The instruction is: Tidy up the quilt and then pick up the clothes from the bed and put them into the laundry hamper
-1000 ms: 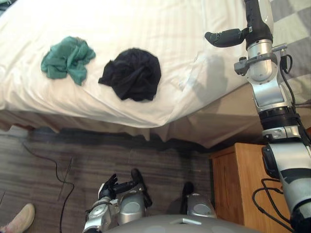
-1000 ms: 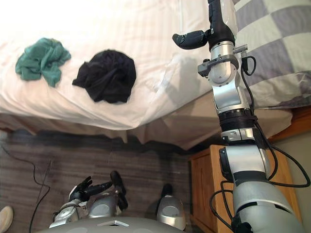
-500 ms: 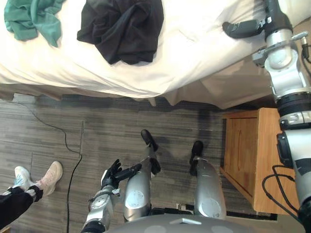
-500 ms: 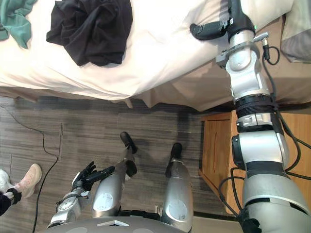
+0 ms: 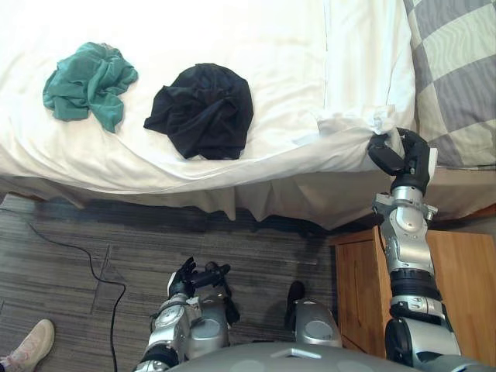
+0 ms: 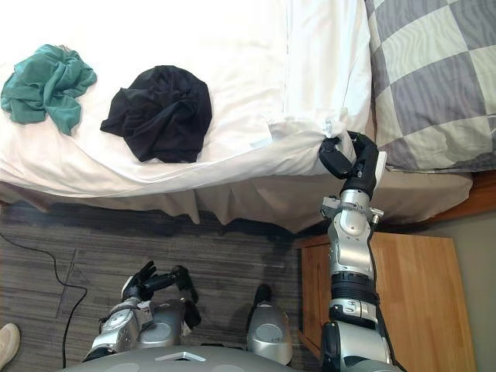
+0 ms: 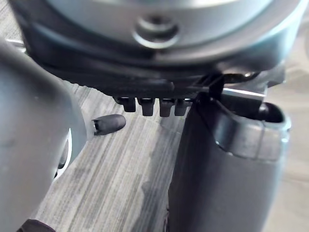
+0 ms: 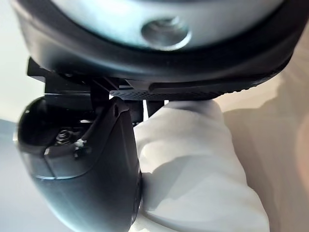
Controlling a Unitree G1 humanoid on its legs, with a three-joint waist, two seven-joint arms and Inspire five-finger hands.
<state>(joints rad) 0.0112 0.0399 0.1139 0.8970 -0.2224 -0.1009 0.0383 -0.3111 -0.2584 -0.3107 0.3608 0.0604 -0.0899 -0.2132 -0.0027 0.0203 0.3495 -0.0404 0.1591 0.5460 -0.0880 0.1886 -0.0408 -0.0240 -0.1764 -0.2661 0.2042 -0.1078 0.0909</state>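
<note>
We see the robot's right hand (image 5: 398,153) at the near edge of the bed, level with the bed's side. Its dark fingers and thumb are clenched on a gathered corner of the white quilt (image 5: 232,39), a soft, faintly striped cloth spread over the mattress. In the right wrist view the thumb (image 8: 82,169) presses a bunched fold of this white cloth (image 8: 193,159) against the fingers. From the grasped corner the quilt rises in a puckered ridge, and a long fold runs away from it across the bed.

Two pieces of clothing lie on the quilt, well apart from the right hand. The crumpled black cloth garment (image 5: 203,110) sits near the bed's front edge, about midway along it. The crumpled teal-green cloth garment (image 5: 89,81) lies further to the robot's left, near the black one without touching it.

A grey-and-cream checked cover (image 5: 457,70) borders the quilt on the robot's right, just beyond the grasped corner. A pale fabric bed skirt (image 5: 271,205) hangs beneath the quilt's edge. A light wooden bedside cabinet (image 5: 461,294) stands beside the right arm.

The left hand (image 5: 190,277) hangs low over the dark wood-grain floor (image 5: 256,256), fingers relaxed and holding nothing. We note a person's pale shoe (image 5: 27,349) at the floor's near left corner.
</note>
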